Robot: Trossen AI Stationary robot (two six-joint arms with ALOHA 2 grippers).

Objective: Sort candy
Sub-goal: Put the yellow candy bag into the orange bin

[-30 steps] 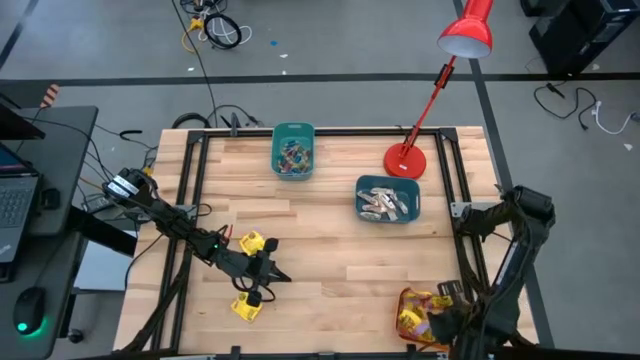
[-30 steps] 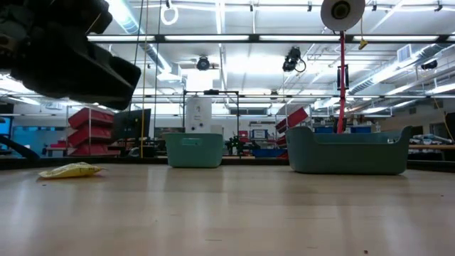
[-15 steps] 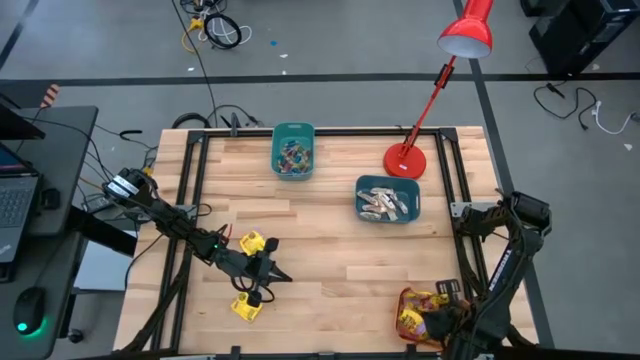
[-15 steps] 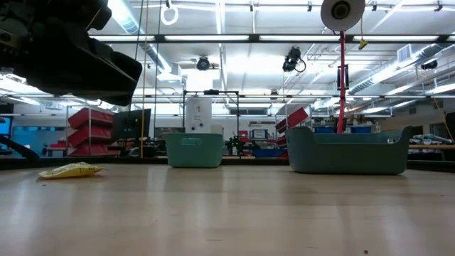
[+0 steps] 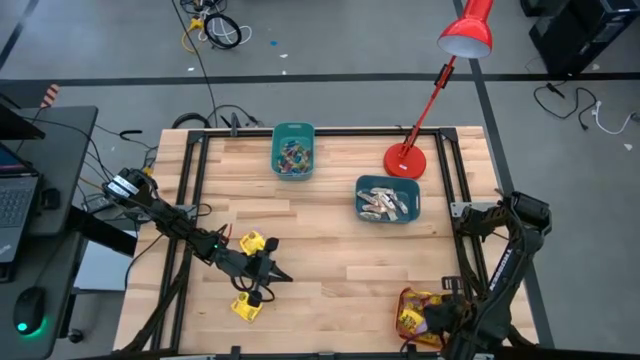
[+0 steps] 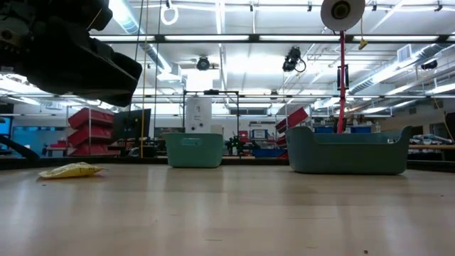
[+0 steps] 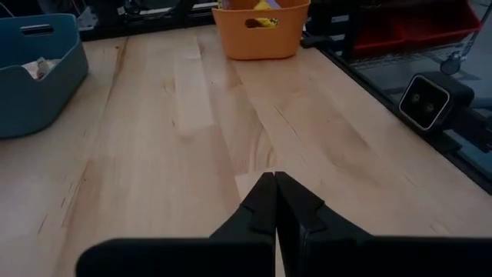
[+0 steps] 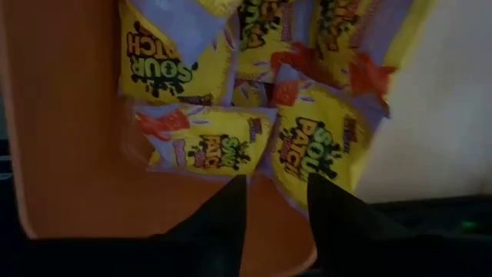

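A: So, where is the loose candy?

B: Two yellow packets lie on the surface near its left front corner. One packet (image 5: 254, 242) sits just behind the left hand (image 5: 272, 272); the other packet (image 5: 245, 308) lies just in front of it, close to the front edge. Neither touches the hand as far as the high view shows.

A: What is the left hand doing?

B: Its fingers (image 7: 261, 201) are pressed together with nothing between them, tips pointing across bare wood toward the orange bin (image 7: 263, 29). So both packets lie off to its sides, not ahead of it.

A: And the right hand?

B: The right hand (image 8: 273, 192) hangs over the orange bin at the right front corner, fingers a little apart, gripping nothing. Yellow packets (image 8: 201, 148) are heaped right below.

A: Which arm is nearer the loose ones?

B: The left, by far. I judge it must turn or back off to face either packet. The middle of the surface is open; the two teal bins (image 5: 293, 150) (image 5: 388, 199) and a red lamp (image 5: 405, 160) stand well apart toward the back.
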